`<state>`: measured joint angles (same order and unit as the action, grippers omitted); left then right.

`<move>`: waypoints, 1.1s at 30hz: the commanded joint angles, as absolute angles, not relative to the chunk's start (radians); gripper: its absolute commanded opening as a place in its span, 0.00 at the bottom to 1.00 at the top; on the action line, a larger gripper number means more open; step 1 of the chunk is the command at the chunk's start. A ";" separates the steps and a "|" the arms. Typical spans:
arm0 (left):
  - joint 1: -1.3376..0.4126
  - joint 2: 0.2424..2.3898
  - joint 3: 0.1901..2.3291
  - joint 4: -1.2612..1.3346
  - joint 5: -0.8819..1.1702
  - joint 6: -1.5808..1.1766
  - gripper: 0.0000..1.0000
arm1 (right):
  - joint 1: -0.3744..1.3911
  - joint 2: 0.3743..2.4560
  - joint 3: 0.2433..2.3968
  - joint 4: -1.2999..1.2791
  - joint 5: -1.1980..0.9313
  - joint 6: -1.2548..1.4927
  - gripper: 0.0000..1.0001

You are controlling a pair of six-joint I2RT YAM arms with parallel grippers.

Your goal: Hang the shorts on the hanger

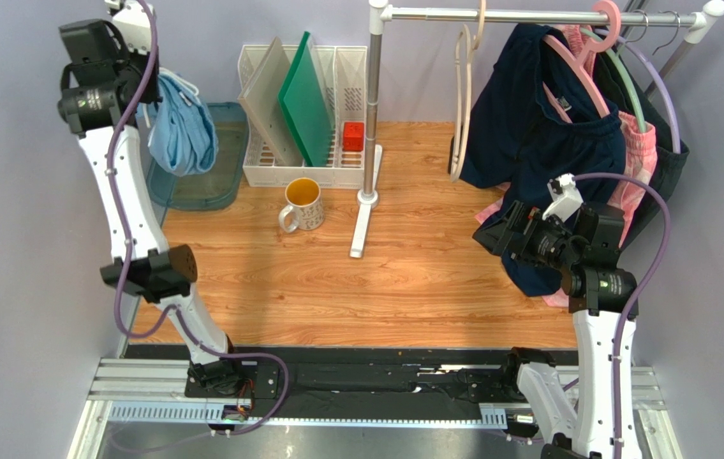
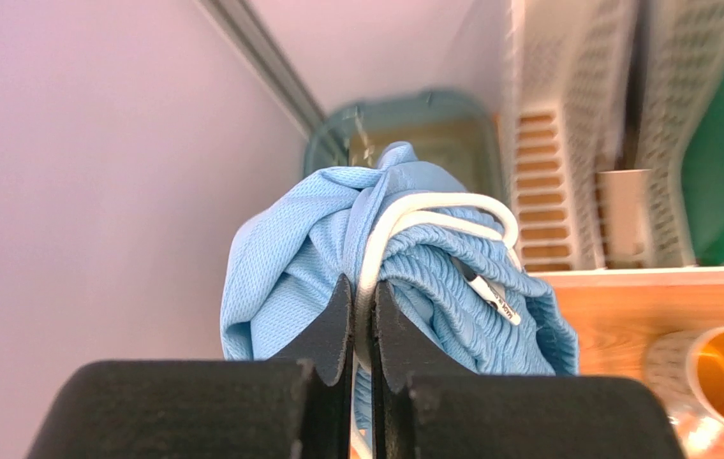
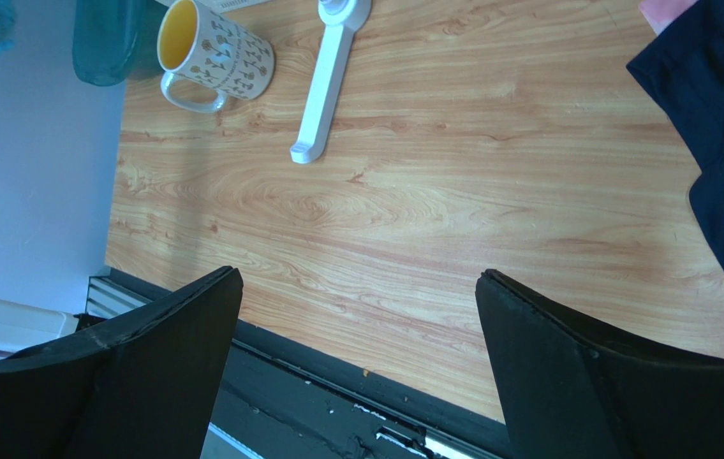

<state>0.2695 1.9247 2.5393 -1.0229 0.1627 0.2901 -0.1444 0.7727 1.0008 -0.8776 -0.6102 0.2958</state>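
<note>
Our left claw clamps the bunched blue shorts above the tray at the table's far-left corner. Our right claw gapes open, and the cream hanger hangs on the rail.

Bunched blue shorts dangle aloft; cream hanger hangs on rail.
</note>
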 commanded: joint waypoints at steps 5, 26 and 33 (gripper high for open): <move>0.106 1.558 2.470 -1.109 0.321 0.275 0.00 | -0.143 0.741 1.077 -0.857 -0.673 0.244 1.00; -0.655 1.522 1.870 -1.181 0.644 0.558 0.15 | -0.143 0.713 1.069 -0.896 -0.646 0.236 1.00; -0.525 1.629 1.746 -1.152 0.594 0.670 0.52 | -0.143 0.704 1.005 -0.896 -0.641 0.252 1.00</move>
<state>-0.6174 1.6405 1.7901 -1.1999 0.5560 0.5880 -0.1444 0.7158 1.0321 -0.8978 -0.6403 0.2558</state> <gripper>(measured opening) 0.487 0.997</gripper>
